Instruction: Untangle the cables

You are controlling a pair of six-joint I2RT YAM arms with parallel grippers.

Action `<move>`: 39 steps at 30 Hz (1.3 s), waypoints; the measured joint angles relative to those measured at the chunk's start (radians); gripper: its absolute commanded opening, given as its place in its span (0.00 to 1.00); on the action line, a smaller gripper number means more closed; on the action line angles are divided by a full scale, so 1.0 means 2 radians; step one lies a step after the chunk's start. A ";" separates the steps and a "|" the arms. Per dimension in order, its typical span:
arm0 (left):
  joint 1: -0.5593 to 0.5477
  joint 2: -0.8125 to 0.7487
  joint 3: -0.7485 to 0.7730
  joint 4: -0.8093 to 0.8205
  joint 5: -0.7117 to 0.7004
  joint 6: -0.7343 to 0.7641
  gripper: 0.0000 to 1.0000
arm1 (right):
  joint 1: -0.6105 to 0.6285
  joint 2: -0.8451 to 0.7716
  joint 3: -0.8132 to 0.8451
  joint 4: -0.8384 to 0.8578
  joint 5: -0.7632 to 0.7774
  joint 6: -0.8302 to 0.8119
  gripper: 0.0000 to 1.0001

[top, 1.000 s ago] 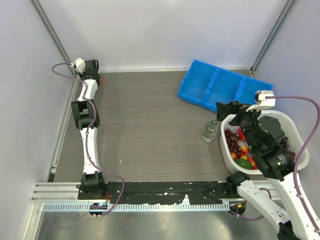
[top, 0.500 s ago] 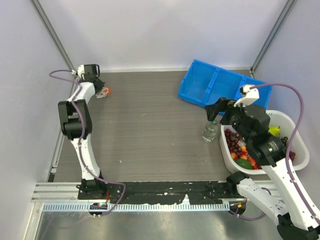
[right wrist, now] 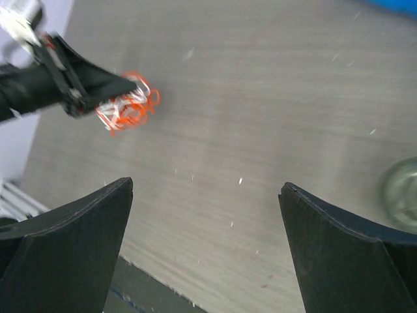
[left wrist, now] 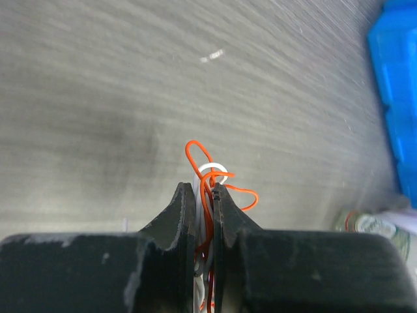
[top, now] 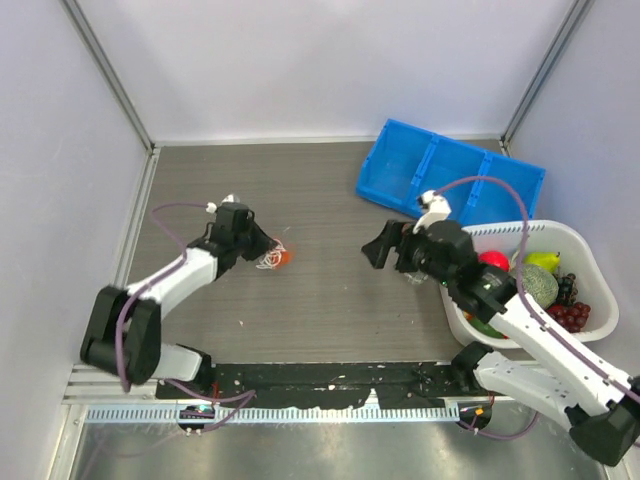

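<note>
The cables (top: pixel 274 257) are a small clump of red-orange and white cords. My left gripper (top: pixel 262 250) is shut on them just above the table, left of centre. In the left wrist view the cords (left wrist: pixel 212 177) loop out past the closed fingertips (left wrist: pixel 182 199). My right gripper (top: pixel 374 250) is open and empty over the table's middle, to the right of the clump. In the right wrist view the clump (right wrist: pixel 128 105) and the left gripper (right wrist: pixel 124 85) show at upper left, well ahead of my wide-apart right fingers (right wrist: pixel 104 212).
A blue divided bin (top: pixel 446 176) lies at the back right. A white basket (top: pixel 455 312) of fruit stands at the right edge. A clear bottle (right wrist: pixel 404 189) stands beside the basket, near my right arm. A black strip (top: pixel 330 378) runs along the near edge.
My left arm has swung from the back left corner toward the table's middle, carrying the clump. My right arm has moved left, away from the basket, out over the table.
</note>
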State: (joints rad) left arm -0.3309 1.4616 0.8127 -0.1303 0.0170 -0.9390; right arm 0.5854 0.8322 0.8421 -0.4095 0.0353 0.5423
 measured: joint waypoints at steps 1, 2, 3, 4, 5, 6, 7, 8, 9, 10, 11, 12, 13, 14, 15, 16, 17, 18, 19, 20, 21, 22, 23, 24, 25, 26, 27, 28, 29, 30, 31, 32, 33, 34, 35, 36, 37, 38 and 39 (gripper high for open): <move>-0.004 -0.026 -0.018 0.002 0.003 0.003 0.18 | 0.027 0.005 -0.014 0.008 0.010 0.008 0.99; -0.006 -0.058 -0.042 0.006 0.009 0.005 0.33 | 0.053 0.011 -0.024 0.013 0.023 0.015 0.99; -0.006 -0.089 -0.067 0.016 0.018 0.007 0.45 | 0.082 0.016 -0.035 0.020 0.040 0.022 0.99; -0.005 -0.118 -0.093 0.033 0.034 0.010 0.53 | 0.105 0.023 -0.042 0.025 0.052 0.027 0.99; -0.004 -0.140 -0.118 0.053 0.055 0.010 0.60 | 0.131 0.032 -0.045 0.027 0.067 0.032 0.99; -0.003 -0.157 -0.142 0.074 0.078 0.009 0.66 | 0.156 0.045 -0.045 0.032 0.081 0.037 0.99; -0.003 -0.166 -0.160 0.091 0.096 0.007 0.84 | 0.178 0.059 -0.044 0.041 0.095 0.041 0.99; -0.003 -0.175 -0.181 0.109 0.121 0.003 0.95 | 0.197 0.072 -0.043 0.048 0.110 0.044 0.99; -0.004 -0.182 -0.196 0.117 0.142 0.002 0.98 | 0.215 0.084 -0.041 0.052 0.127 0.047 0.99; -0.004 -0.187 -0.206 0.118 0.162 0.001 0.98 | 0.228 0.093 -0.041 0.055 0.140 0.049 0.99; -0.004 -0.194 -0.209 0.112 0.177 0.001 0.98 | 0.243 0.102 -0.041 0.060 0.157 0.052 1.00; -0.005 -0.201 -0.208 0.104 0.182 0.002 0.96 | 0.252 0.110 -0.041 0.066 0.171 0.054 0.99; -0.005 -0.214 -0.205 0.090 0.184 0.002 0.91 | 0.258 0.117 -0.041 0.075 0.181 0.056 0.99; -0.005 -0.229 -0.199 0.072 0.182 0.004 0.88 | 0.260 0.124 -0.043 0.088 0.190 0.057 0.99; -0.005 -0.242 -0.193 0.053 0.178 0.004 0.86 | 0.260 0.129 -0.046 0.102 0.196 0.058 0.95; -0.005 -0.257 -0.181 0.026 0.165 0.006 0.85 | 0.260 0.136 -0.050 0.122 0.201 0.058 0.93; -0.005 -0.271 -0.165 -0.007 0.146 0.008 0.84 | 0.259 0.147 -0.052 0.138 0.204 0.058 0.90; -0.005 -0.279 -0.153 -0.027 0.130 0.010 0.84 | 0.259 0.159 -0.052 0.152 0.204 0.057 0.88; -0.005 -0.289 -0.138 -0.056 0.107 0.012 0.82 | 0.258 0.178 -0.050 0.167 0.203 0.057 0.83; -0.005 -0.294 -0.130 -0.070 0.093 0.013 0.79 | 0.259 0.200 -0.046 0.179 0.199 0.057 0.81; -0.005 -0.300 -0.125 -0.082 0.080 0.015 0.75 | 0.259 0.226 -0.039 0.187 0.195 0.058 0.71; -0.004 -0.304 -0.124 -0.089 0.073 0.016 0.73 | 0.259 0.246 -0.033 0.194 0.190 0.057 0.58; -0.004 -0.307 -0.127 -0.094 0.068 0.018 0.67 | 0.259 0.270 -0.027 0.203 0.183 0.056 0.54; -0.004 -0.309 -0.132 -0.095 0.068 0.020 0.65 | 0.259 0.291 -0.023 0.214 0.174 0.054 0.45; -0.004 -0.309 -0.140 -0.094 0.070 0.022 0.64 | 0.258 0.307 -0.021 0.225 0.166 0.053 0.42; -0.004 -0.309 -0.150 -0.090 0.074 0.025 0.63 | 0.256 0.321 -0.021 0.236 0.155 0.052 0.39; -0.004 -0.307 -0.161 -0.085 0.080 0.028 0.60 | 0.252 0.332 -0.021 0.247 0.144 0.051 0.39; -0.004 -0.304 -0.170 -0.081 0.086 0.028 0.59 | 0.248 0.343 -0.020 0.256 0.131 0.052 0.40; -0.004 -0.300 -0.177 -0.079 0.091 0.028 0.59 | 0.244 0.351 -0.019 0.262 0.121 0.052 0.42; -0.004 -0.295 -0.182 -0.079 0.097 0.028 0.58 | 0.235 0.360 -0.018 0.275 0.107 0.054 0.46; -0.004 -0.290 -0.183 -0.078 0.100 0.029 0.58 | 0.226 0.369 -0.017 0.289 0.095 0.055 0.47; -0.004 -0.287 -0.184 -0.077 0.103 0.029 0.58 | 0.215 0.378 -0.017 0.303 0.080 0.057 0.50; -0.004 -0.286 -0.185 -0.075 0.106 0.030 0.60 | 0.206 0.385 -0.017 0.315 0.069 0.058 0.50; -0.004 -0.286 -0.185 -0.073 0.107 0.030 0.64 | 0.197 0.394 -0.017 0.329 0.054 0.059 0.50; -0.004 -0.286 -0.186 -0.069 0.108 0.031 0.69 | 0.190 0.403 -0.016 0.340 0.045 0.059 0.50; -0.004 -0.286 -0.188 -0.061 0.110 0.031 0.74 | 0.183 0.412 -0.013 0.347 0.038 0.057 0.50; -0.004 -0.286 -0.191 -0.056 0.111 0.031 0.76 | 0.179 0.423 -0.009 0.351 0.032 0.057 0.49; -0.004 -0.286 -0.195 -0.050 0.112 0.031 0.76 | 0.178 0.434 -0.001 0.351 0.027 0.055 0.47; -0.004 -0.286 -0.199 -0.047 0.113 0.030 0.76 | 0.178 0.447 0.009 0.350 0.021 0.052 0.44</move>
State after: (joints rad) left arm -0.3393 0.8890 0.4156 -0.2237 0.2432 -0.8799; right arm 0.9417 1.7264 0.8600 0.2905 0.0765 0.6464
